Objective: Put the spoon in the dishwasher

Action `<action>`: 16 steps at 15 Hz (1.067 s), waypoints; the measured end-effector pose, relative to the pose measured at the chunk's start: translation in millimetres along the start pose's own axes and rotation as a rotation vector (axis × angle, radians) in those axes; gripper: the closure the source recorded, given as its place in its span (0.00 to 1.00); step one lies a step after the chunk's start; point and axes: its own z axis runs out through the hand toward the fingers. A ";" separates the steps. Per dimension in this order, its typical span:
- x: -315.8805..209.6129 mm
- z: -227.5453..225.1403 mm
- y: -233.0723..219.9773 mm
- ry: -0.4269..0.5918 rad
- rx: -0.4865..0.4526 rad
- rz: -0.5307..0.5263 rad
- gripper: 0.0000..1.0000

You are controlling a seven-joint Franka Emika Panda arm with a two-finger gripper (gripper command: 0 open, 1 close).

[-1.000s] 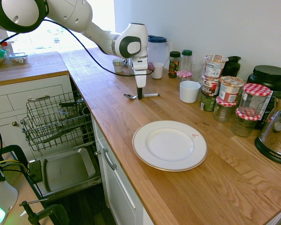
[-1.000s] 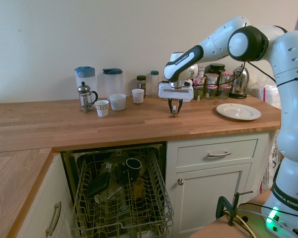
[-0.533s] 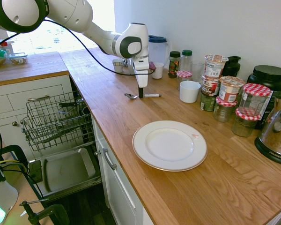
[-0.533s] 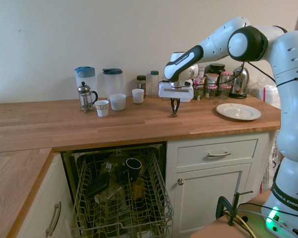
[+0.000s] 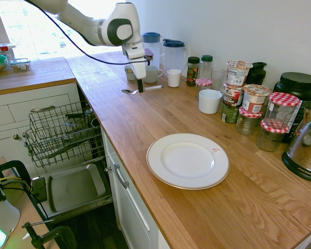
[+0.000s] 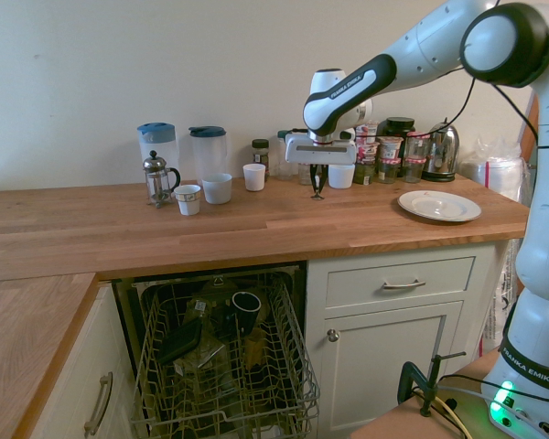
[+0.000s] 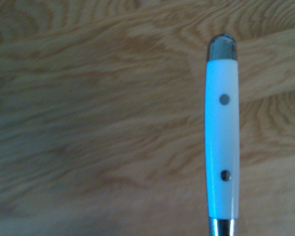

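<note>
I have the end effector point(image 5: 140, 91) pinched closed on the spoon point(image 5: 153, 87), gripping it around the middle, bowl out one side and pale riveted handle out the other. That mid-length grip probably keeps it balanced and level. Landmark = plate point(image 5: 188, 161). Spoon is above the bench point(image 5: 249, 202), beyond the plate as the first exterior view looks, well apart from it; clearance under it looks small, can't tell exactly. White cup point(image 5: 210, 101) sits between plate and the far row of mugs. Dishwasher point(image 6: 221, 366) is below bench level, off to the spoon side of the plate, upper rack point(image 5: 62, 136) pulled out, presumably so things can go in from above. Dark mug point(image 6: 246, 308) already lies in the rack, so I likely need a gap beside it. Versus a second ago: jaws were wider around the spoon, now closed; half a second ago they're already together at the bench. Since then arm is up and spoon has shifted with it, farther from the plate, toward the mugs. Plate, cup and rack unchanged. Next I judge: carry it across over the rack, lower, release. Risk: slim spoon could swivel in the pinch or slip through the wires.
</note>
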 end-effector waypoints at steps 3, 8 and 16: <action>-79.3 -26.8 40.2 -0.008 0.027 -0.095 1.00; -216.5 -20.2 112.7 0.004 0.063 -0.151 1.00; -346.4 60.6 169.1 0.034 0.054 -0.155 1.00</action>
